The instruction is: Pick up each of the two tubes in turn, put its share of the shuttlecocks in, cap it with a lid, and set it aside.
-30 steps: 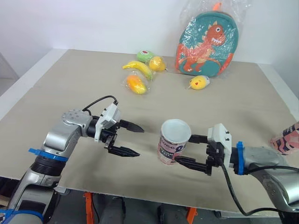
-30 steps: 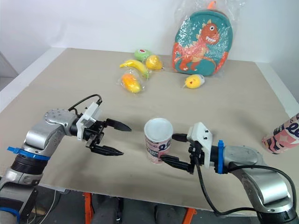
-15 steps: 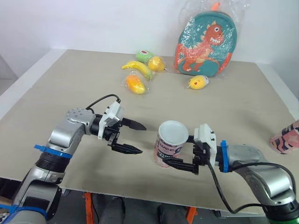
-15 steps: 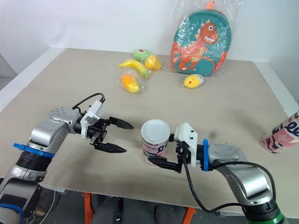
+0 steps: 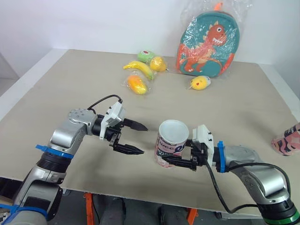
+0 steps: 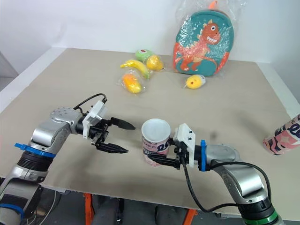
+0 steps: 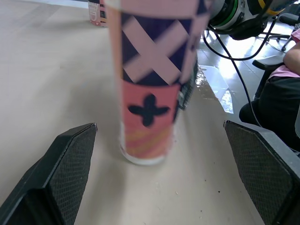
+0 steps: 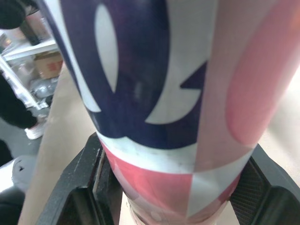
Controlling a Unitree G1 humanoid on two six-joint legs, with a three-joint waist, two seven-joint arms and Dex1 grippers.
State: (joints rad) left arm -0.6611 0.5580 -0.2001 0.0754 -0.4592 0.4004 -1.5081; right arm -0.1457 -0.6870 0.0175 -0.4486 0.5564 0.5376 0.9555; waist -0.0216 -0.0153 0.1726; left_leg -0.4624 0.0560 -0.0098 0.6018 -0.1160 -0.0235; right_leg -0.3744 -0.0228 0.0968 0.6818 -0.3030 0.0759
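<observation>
1. Tube [image 5: 169, 143] stands upright on table [image 5: 70, 98], near the front edge, approx. in the middle. Its top is closed with a whitish lid, and the pattern on it is pink, white and dark blue.
2. R gripper [image 5: 176, 151] is around the lower part of the tube. In the R wrist view its fingers [image 8: 79, 187] press on both sides of the tube, so it is clamped on it.
3. L gripper [image 5: 144, 139] is to the left of the tube, pointing at it and not touching it, w/ fingers spread wide. In the L wrist view the tube stands btw. the two fingers [image 7: 70, 159], w/ a gap on each side.
4. Second tube [image 5: 286, 139] is at the right edge of the table, well apart from the first. It is partly cut by the picture edge, so I cannot tell if it lies or leans.
5. Far side of the table: a backpack [image 5: 207, 44] w/ a dinosaur, in a plastic bag. To its left is a group of toy fruits [image 5: 139, 70], and one yellow toy [image 5: 200, 83] is just in front of the backpack.
</observation>
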